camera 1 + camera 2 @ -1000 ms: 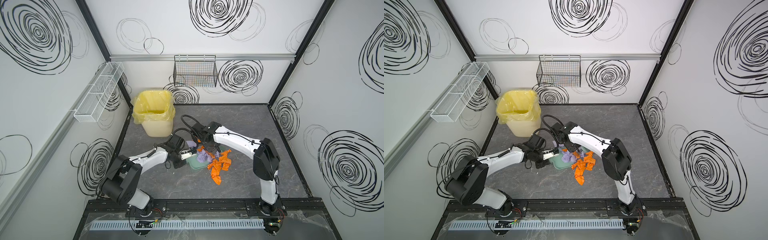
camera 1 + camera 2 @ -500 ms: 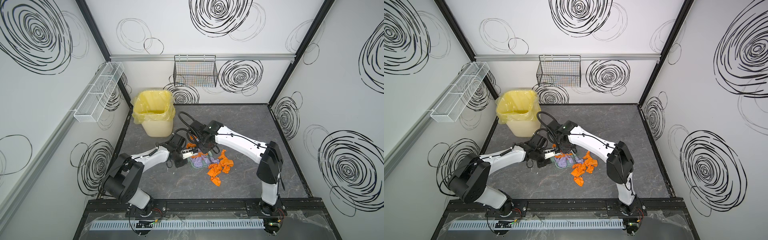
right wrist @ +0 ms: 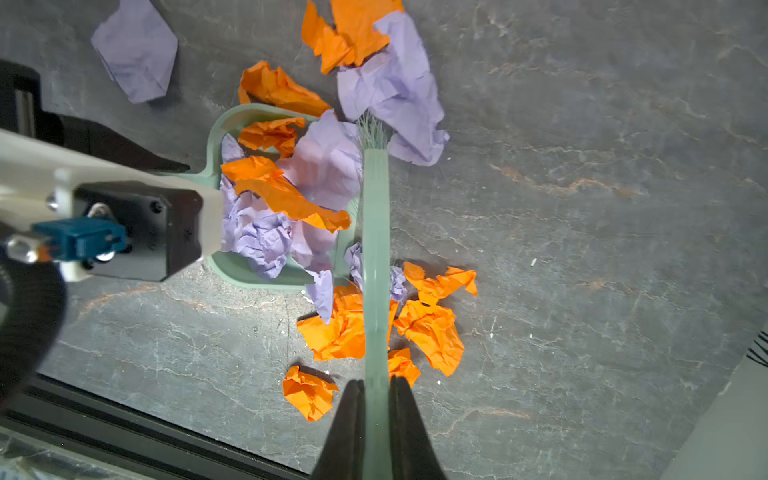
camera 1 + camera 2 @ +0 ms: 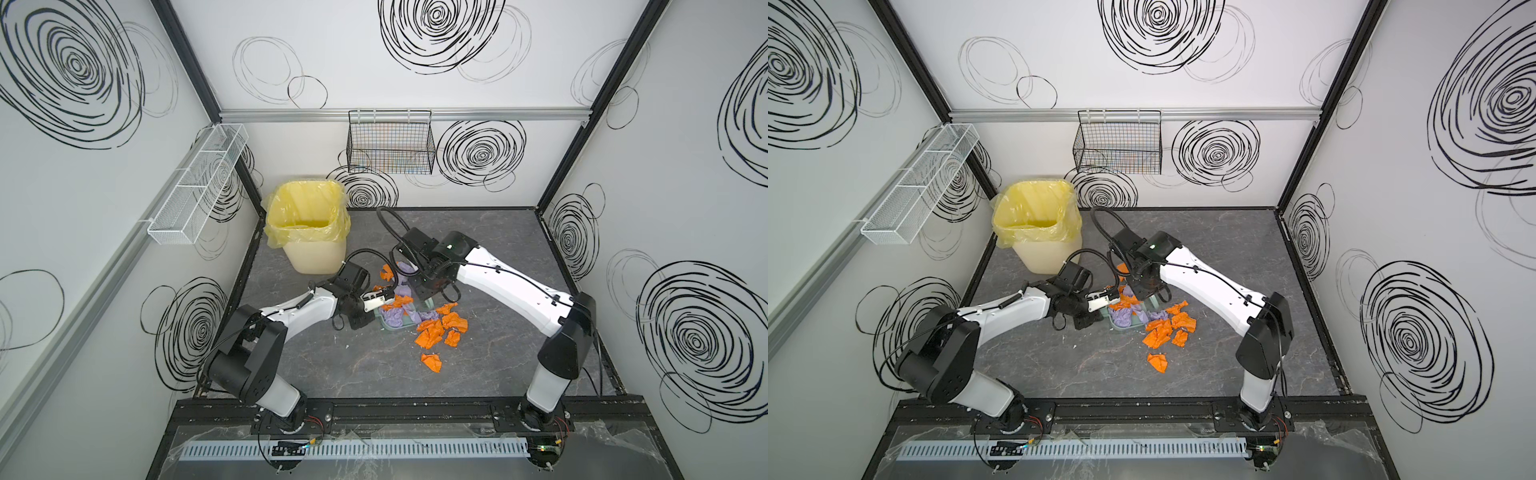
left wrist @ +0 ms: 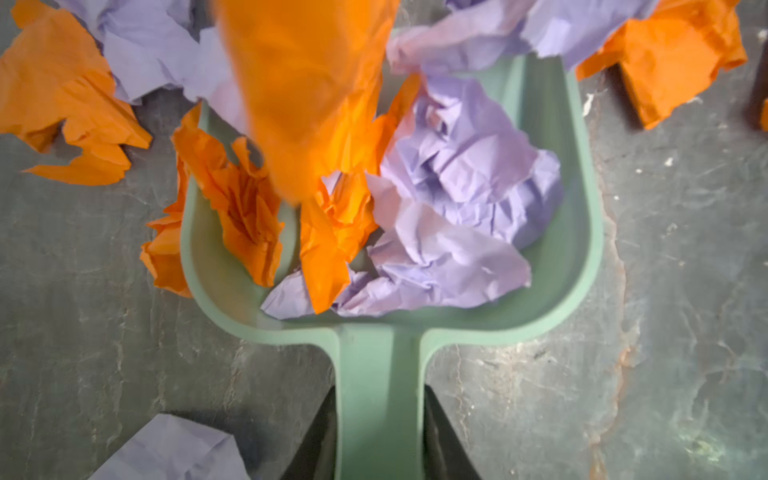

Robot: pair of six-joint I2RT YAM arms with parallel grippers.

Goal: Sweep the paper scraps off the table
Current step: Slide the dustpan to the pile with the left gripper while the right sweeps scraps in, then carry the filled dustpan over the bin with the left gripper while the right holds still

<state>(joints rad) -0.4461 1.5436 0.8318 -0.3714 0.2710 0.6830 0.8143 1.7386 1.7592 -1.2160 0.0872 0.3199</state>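
Paper scraps (image 3: 432, 328), partly in the dustpan (image 5: 577, 232) and partly loose on the table (image 4: 374, 374).

The left gripper (image 5: 379, 399) has its jaws pinched narrowly on the green dustpan's handle. The right gripper (image 3: 376, 386) has its jaws clamped tight on the pale green brush (image 3: 376, 208). The brush hangs down at the pan's open mouth, its bristles touching a lilac scrap. Crumpled orange and lilac pieces fill the pan. A cluster of orange pieces sits on the table just beside the mouth, with one orange piece (image 4: 431, 362) apart nearer the front edge. A few more lie on the pan's far side. The yellow-lined bin (image 4: 316, 257) stands in the back left corner.
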